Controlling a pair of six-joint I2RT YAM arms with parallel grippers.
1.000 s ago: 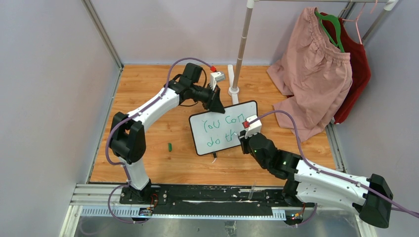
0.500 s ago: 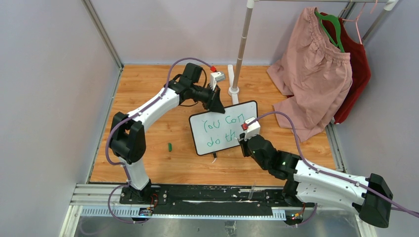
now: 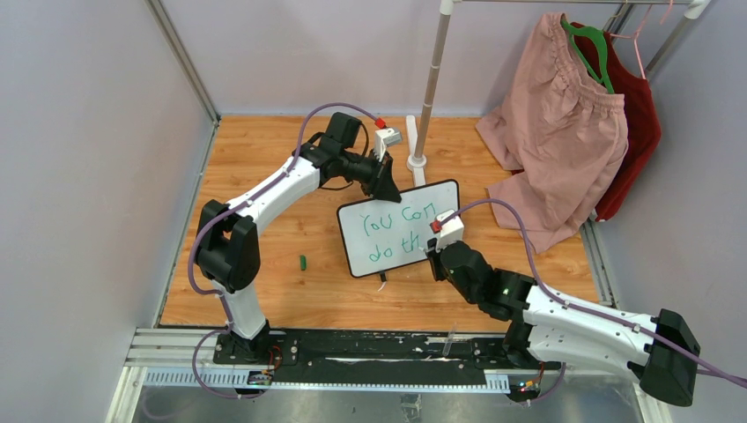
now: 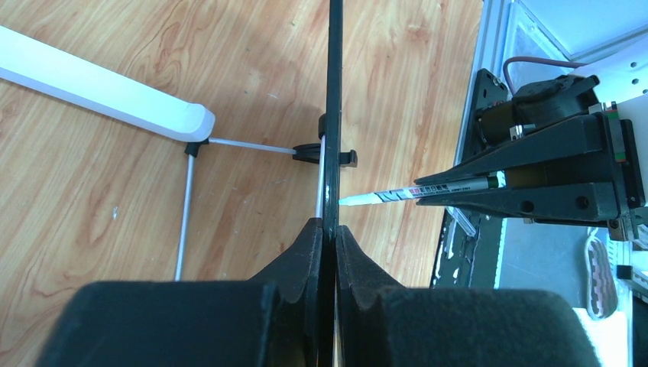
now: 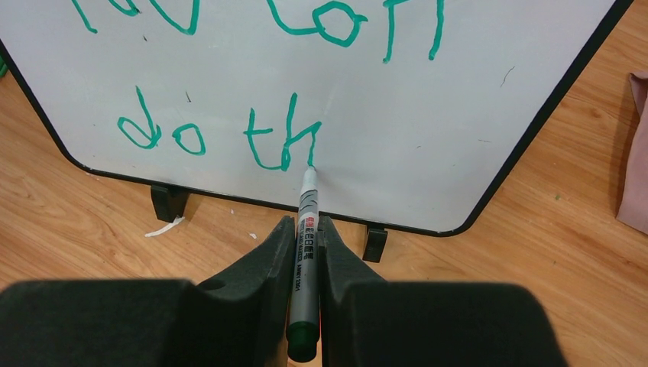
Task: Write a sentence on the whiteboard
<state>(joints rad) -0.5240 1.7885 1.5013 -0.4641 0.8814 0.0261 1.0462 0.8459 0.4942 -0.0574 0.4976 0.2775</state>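
The whiteboard [image 3: 401,227] stands on the wooden floor on two black feet, held upright. My left gripper [image 3: 386,187] is shut on its top edge; the left wrist view shows the board edge-on [image 4: 333,115] between my fingers. The sentence [image 5: 229,130] reads "You can" above "do th" in green. My right gripper [image 5: 306,229] is shut on a grey green-inked marker [image 5: 303,252], whose tip touches the board at the foot of the "h". The marker also shows in the left wrist view [image 4: 416,191], tip against the board.
A green marker cap [image 3: 303,262] lies on the floor left of the board. A white rack pole and base [image 3: 417,159] stand behind the board. Pink and red clothes [image 3: 564,132] hang at the back right. Grey walls enclose the floor.
My right gripper with the marker has moved slightly down. The left arm and board have not moved.
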